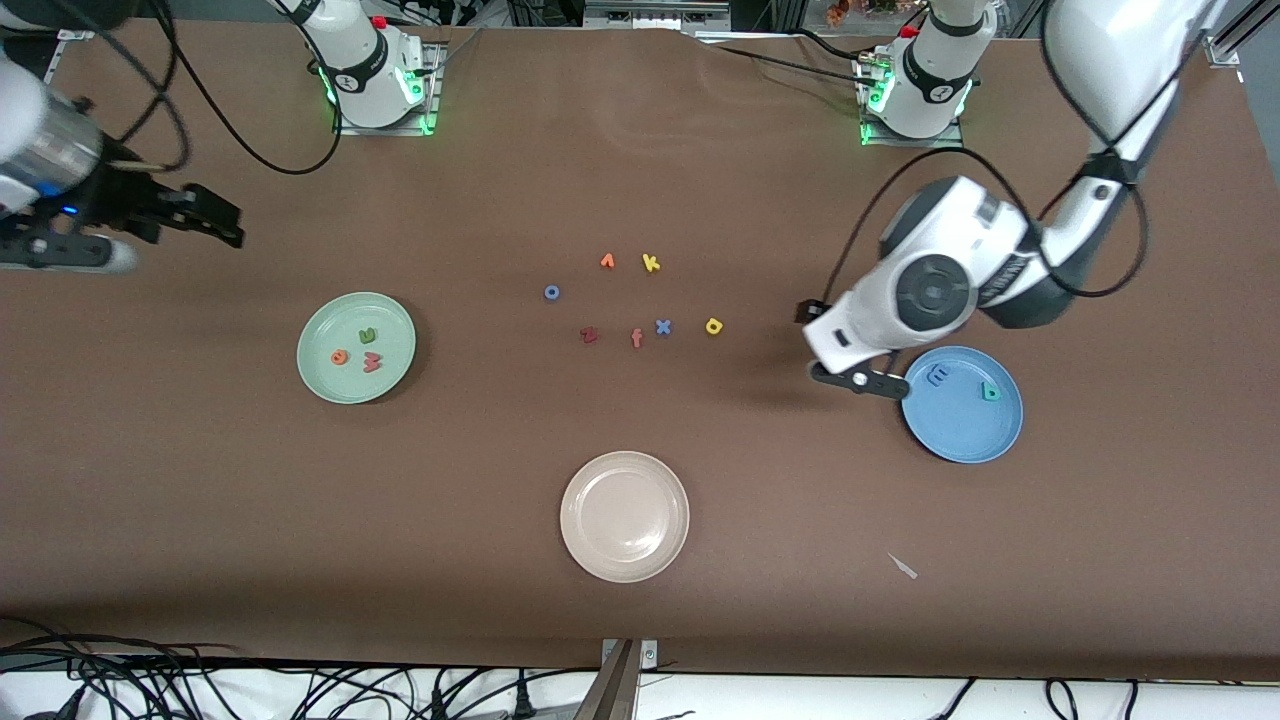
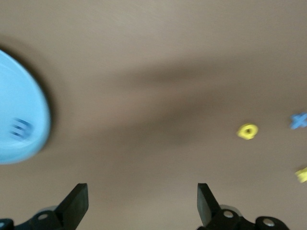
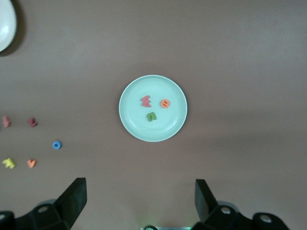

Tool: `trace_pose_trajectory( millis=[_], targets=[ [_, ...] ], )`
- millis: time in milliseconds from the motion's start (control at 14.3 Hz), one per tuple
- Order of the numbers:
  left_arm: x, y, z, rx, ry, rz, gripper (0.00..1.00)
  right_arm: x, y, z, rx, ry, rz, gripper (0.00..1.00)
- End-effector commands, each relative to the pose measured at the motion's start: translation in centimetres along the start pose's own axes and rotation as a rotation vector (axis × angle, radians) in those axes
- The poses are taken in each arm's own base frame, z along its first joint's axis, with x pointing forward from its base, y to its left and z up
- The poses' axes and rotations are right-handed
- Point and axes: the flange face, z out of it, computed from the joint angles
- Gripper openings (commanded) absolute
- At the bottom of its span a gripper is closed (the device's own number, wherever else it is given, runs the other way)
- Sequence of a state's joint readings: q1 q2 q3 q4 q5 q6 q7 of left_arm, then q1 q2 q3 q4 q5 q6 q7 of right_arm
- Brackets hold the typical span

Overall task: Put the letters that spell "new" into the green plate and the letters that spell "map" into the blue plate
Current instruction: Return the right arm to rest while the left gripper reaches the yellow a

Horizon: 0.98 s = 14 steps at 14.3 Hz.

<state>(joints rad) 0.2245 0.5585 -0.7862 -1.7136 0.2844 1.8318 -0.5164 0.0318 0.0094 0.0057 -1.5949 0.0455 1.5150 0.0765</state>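
Letters of "new": olive-green n (image 1: 368, 336), orange e (image 1: 339, 357) and salmon-red w (image 1: 372, 362) all lie in the green plate (image 1: 325, 375); n at about 1 o'clock of the plate's middle, e at 8 o'clock, w at 4 o'clock.
Left gripper (image 2: 142, 203): fingers spread wide, nothing between them; it hangs over bare table just beside the blue plate (image 1: 962, 435), at the plate's 9 o'clock rim.
Right gripper (image 3: 140, 201): fingers wide apart and empty; it waits up in the air over the right arm's end of the table, at roughly 10 o'clock from the green plate.
Letters of "map": blue m (image 1: 938, 376) at 11 o'clock inside the blue plate, teal a (image 1: 990, 393) at 2 o'clock inside it; yellow p (image 1: 714, 326) lies on the table, well apart from the plate, toward 9 o'clock of it.
Loose letters: blue x (image 1: 663, 326) just beside the p, pinkish-red f (image 1: 637, 339), dark red z (image 1: 589, 335), yellow k (image 1: 651, 263), an orange letter (image 1: 607, 261) beside the k, a blue o (image 1: 551, 292).
Beige plate (image 1: 590, 540): nearest the front camera, at 6 o'clock of the loose letters.
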Motion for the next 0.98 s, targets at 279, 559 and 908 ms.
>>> trace_pose_trajectory(
  millis=[279,559,908],
  targets=[
    [-1.6,11.3,5.4,-0.093,0.038,-0.301,1.0,0.7,1.5,-1.3,0.038,-0.02,-0.033,1.0],
    [-2.3,15.1,10.6,0.011,0.097,-0.39,1.0,0.9,1.2,-1.8,-0.029,0.008,-0.035,1.0],
    [-2.1,16.2,13.0,-0.004,0.126,-0.509,1.0,1.6,1.5,-2.9,-0.038,0.043,-0.032,1.0]
  ],
)
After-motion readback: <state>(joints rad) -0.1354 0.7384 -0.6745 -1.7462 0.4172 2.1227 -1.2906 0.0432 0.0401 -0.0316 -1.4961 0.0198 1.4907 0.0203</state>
